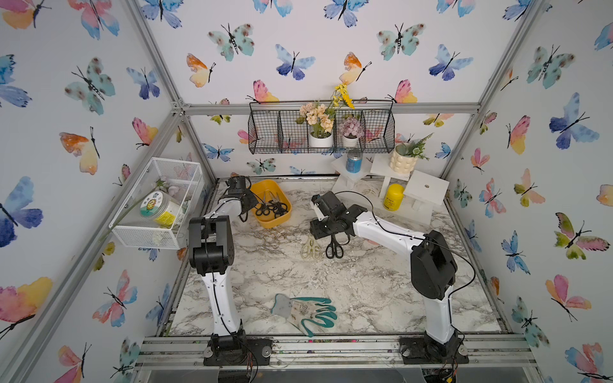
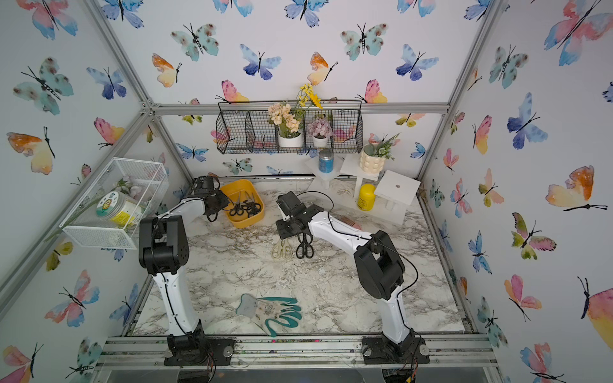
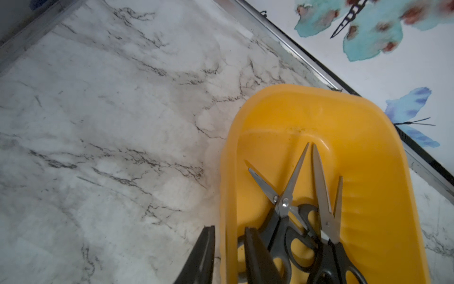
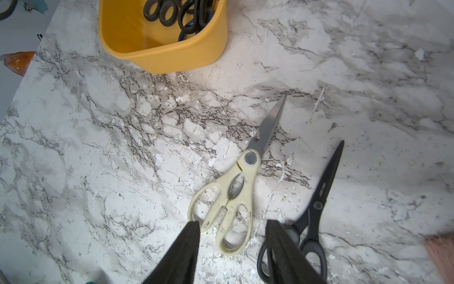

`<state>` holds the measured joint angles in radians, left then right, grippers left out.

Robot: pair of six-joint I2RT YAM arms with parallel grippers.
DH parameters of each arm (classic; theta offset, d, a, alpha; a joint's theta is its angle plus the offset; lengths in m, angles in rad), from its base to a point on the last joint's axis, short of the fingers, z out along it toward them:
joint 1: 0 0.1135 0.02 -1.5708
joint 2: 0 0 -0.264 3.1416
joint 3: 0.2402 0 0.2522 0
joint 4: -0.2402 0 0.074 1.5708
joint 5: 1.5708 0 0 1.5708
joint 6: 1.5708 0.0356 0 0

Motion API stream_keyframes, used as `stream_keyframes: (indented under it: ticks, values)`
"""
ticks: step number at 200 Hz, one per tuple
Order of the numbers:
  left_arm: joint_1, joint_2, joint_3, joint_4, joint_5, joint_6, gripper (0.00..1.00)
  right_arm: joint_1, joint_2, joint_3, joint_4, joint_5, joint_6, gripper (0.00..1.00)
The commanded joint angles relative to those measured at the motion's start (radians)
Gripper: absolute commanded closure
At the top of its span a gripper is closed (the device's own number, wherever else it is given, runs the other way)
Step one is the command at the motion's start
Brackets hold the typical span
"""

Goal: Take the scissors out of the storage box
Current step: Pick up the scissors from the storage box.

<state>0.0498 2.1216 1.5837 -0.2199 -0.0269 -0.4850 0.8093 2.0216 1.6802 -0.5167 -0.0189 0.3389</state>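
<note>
The yellow storage box [image 1: 275, 221] [image 2: 246, 221] stands at the back left of the marble table. Several black-handled scissors [image 1: 270, 207] [image 3: 287, 196] [image 4: 177, 12] lie in it. My left gripper [image 1: 254, 205] [image 3: 229, 228] is open and straddles the box's near wall, one finger outside and one inside by the handles, gripping nothing. Cream-handled shears [image 1: 311, 248] [image 4: 233, 191] and black scissors [image 1: 334, 245] [image 4: 319, 196] lie side by side on the table's middle. My right gripper [image 1: 323, 233] [image 4: 233, 222] hangs open just above their handles, holding nothing.
Teal gloves [image 1: 305, 311] lie near the front edge. A white mesh basket [image 1: 156, 202] hangs on the left wall and a black wire basket [image 1: 318, 132] on the back wall. A yellow bottle [image 1: 393, 196] and white stands [image 1: 424, 189] fill the back right.
</note>
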Motion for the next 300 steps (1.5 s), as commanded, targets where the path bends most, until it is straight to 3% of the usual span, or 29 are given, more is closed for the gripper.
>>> stream_keyframes:
  ticks: [1,33,70,162,300]
  values:
    - [-0.019,-0.118,-0.022,-0.007,0.005,0.062,0.72,0.001,0.019,0.020,-0.022,0.025,-0.021,0.51]
    - [-0.076,-0.185,-0.037,-0.020,0.005,0.121,0.72,-0.001,0.026,0.025,-0.011,0.019,-0.030,0.50]
    - [-0.146,-0.131,0.007,-0.083,0.027,0.167,0.71,-0.008,0.027,0.025,-0.013,0.012,-0.038,0.50]
    - [-0.146,0.082,0.140,-0.159,0.113,0.188,0.76,-0.019,0.005,-0.013,-0.014,0.013,-0.043,0.50]
    - [-0.166,0.131,0.123,-0.161,0.141,0.232,0.76,-0.024,0.042,0.008,-0.017,-0.019,-0.047,0.49]
